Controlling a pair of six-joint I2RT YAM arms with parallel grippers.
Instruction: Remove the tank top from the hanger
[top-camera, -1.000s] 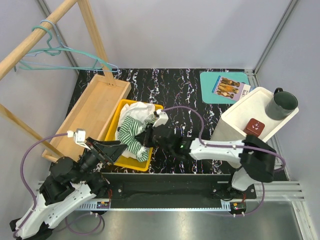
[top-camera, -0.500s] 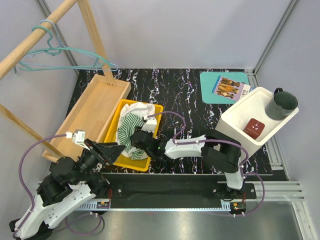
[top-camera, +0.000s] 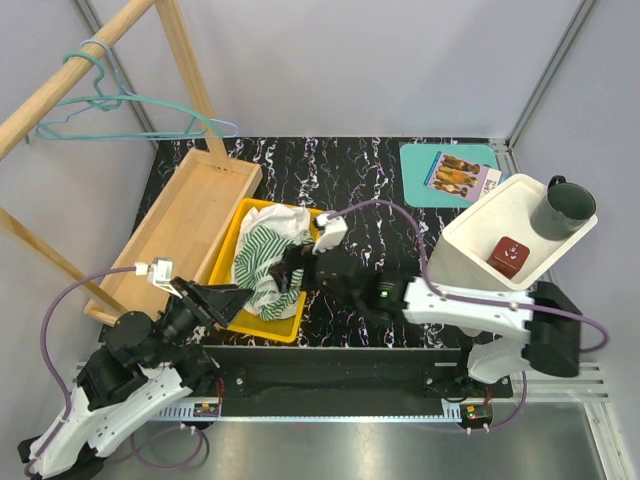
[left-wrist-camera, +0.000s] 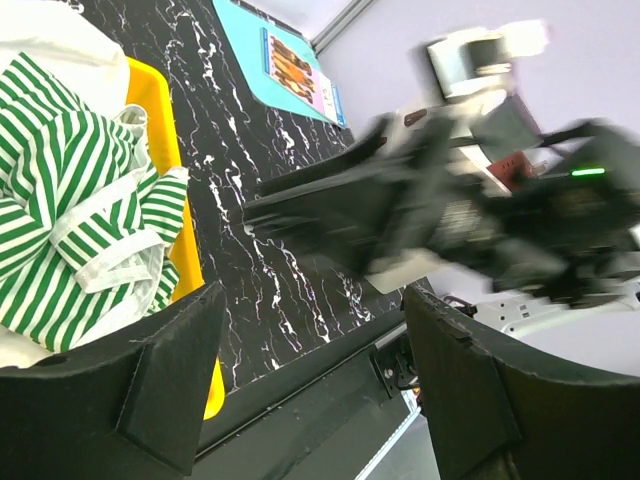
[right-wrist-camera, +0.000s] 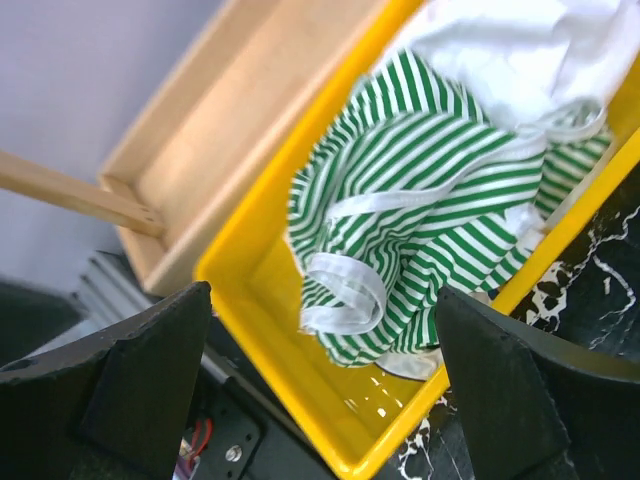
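The green-and-white striped tank top (top-camera: 258, 262) lies crumpled in the yellow bin (top-camera: 287, 327) on top of white cloth. The teal hanger (top-camera: 130, 104) hangs bare on the wooden rod at the upper left. My right gripper (top-camera: 293, 270) hovers over the bin's right side. In the right wrist view it (right-wrist-camera: 330, 400) is open just above the tank top (right-wrist-camera: 440, 190), holding nothing. My left gripper (top-camera: 222, 301) sits at the bin's near-left corner. In the left wrist view it (left-wrist-camera: 315, 400) is open and empty, with the tank top (left-wrist-camera: 70, 215) to its left.
A wooden tray (top-camera: 180, 225) leans beside the yellow bin, under the wooden rack (top-camera: 60, 85). At the right stands a white container (top-camera: 475, 225) holding a dark mug (top-camera: 562, 208) and a red block (top-camera: 509, 253). A teal mat with a booklet (top-camera: 452, 175) lies at the back.
My right gripper has opened wide and let go of the tank top, which now rests in the yellow bin. The right arm dipped into the bin, then drew back up. The left arm barely moved.
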